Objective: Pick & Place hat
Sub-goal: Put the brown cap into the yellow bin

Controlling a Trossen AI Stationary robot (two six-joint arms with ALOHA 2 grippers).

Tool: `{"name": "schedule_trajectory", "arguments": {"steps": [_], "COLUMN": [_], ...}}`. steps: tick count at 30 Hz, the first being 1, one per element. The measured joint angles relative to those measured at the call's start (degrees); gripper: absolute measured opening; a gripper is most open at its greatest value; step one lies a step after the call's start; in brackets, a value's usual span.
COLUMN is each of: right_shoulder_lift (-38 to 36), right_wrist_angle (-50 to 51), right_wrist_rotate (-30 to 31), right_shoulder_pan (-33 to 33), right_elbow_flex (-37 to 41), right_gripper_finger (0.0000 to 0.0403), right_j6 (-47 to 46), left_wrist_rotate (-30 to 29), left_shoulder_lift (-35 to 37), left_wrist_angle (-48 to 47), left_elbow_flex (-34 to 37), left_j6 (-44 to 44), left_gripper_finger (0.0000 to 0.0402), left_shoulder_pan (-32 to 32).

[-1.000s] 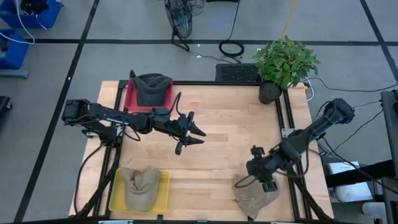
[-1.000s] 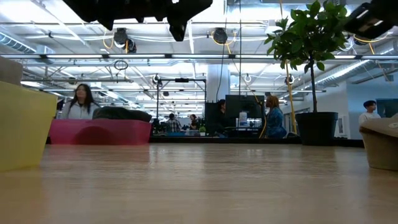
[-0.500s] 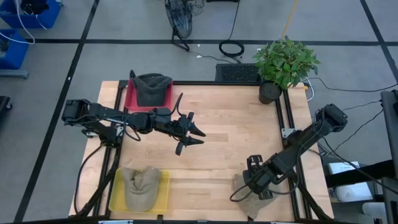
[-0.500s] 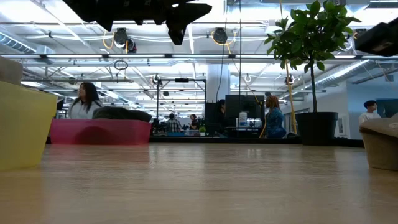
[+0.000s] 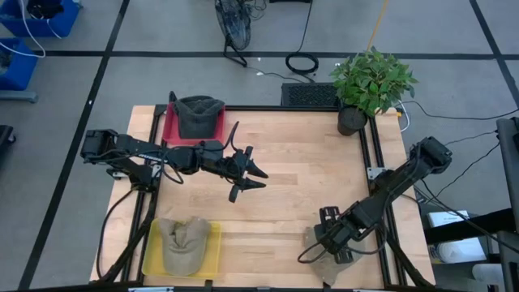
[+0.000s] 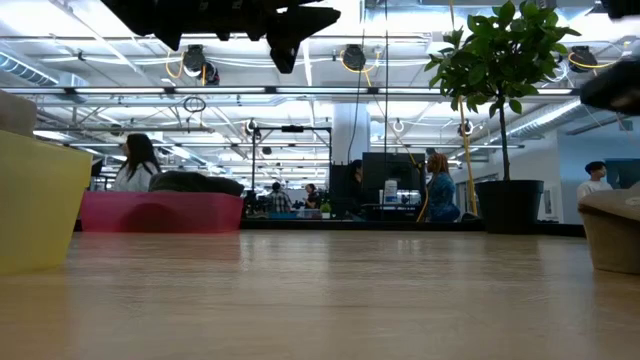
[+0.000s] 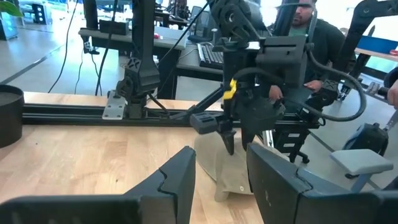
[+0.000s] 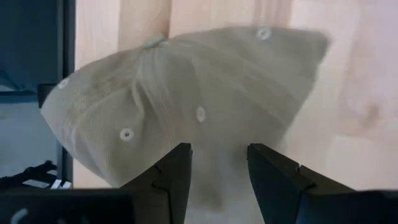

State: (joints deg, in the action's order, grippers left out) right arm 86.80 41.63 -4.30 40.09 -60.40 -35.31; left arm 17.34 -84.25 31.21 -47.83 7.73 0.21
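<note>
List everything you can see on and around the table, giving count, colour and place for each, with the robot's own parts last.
Tan hat: one, on the table's near right corner, under the right gripper.
Yellow tray: one, near left corner, holding a second tan hat.
Red tray: one, far left corner, holding a dark hat.
Plant: one, green in a dark pot, far right corner.
Table: one, light wood.
People: several, in the room beyond the table.
Left gripper: open, raised over the table's middle.
Right gripper: open, fingers down at the tan hat, not closed on it.
</note>
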Motion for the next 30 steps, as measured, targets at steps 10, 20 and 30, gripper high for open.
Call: {"name": "schedule_trajectory", "arguments": {"steps": [10,20,30], "right_shoulder_lift": [0.0,-2.9,-8.3], "right_wrist_angle": [-1.5,-1.7,-1.7], "right_wrist_rotate": [-2.0,1.4,12.5], "right_shoulder_pan": [0.0,-1.8,-7.1], "right_elbow_flex": [5.4,5.4,5.5], "right_gripper_finger": [0.0108,0.0005,0.0002], "right_j6": [-2.9,-3.8,-14.3], "left_wrist_rotate": [0.0,0.0,0.0], "left_shoulder_lift": [0.0,0.0,0.0], "left_wrist_angle": [-0.3,-0.3,-0.7], "left_elbow_flex": [0.0,0.0,0.0], "left_j6": [0.0,0.0,0.0], "left_gripper_finger": [0.0147,0.0147,0.0147], "left_shoulder_pan": [0.0,0.0,0.0]}}
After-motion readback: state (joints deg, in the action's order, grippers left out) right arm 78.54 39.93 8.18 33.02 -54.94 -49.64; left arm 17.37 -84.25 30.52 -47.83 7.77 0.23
